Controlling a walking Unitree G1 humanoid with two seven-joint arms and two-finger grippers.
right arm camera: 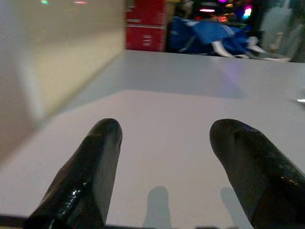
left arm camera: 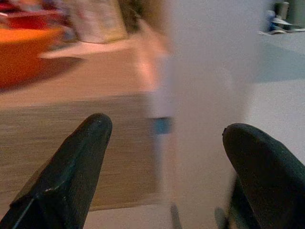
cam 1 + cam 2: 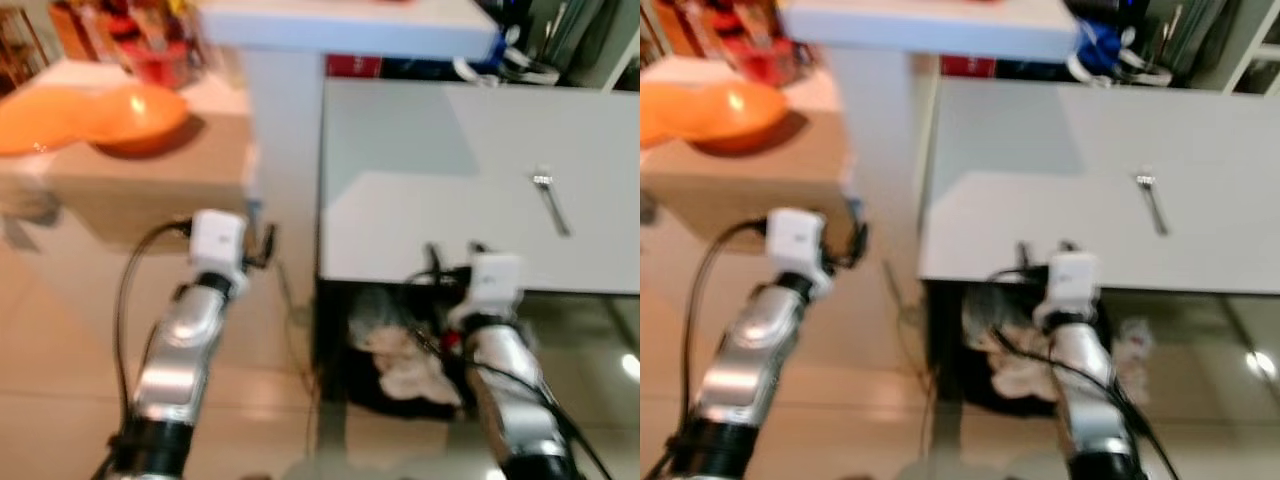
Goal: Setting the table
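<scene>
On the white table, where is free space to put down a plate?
The white table is bare from its near edge, by the open right gripper, across to the silver fork on the right. The far edge is crowded with blue and white clutter.

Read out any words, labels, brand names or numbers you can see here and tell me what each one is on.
None can be read.
Red box behind the white table: no lettering can be made out.
Red and colourful packages behind the orange bowl: too blurred to read.
Fork on the table: too small to show any mark.
Left gripper and right gripper: plain black fingers, no markings.
</scene>
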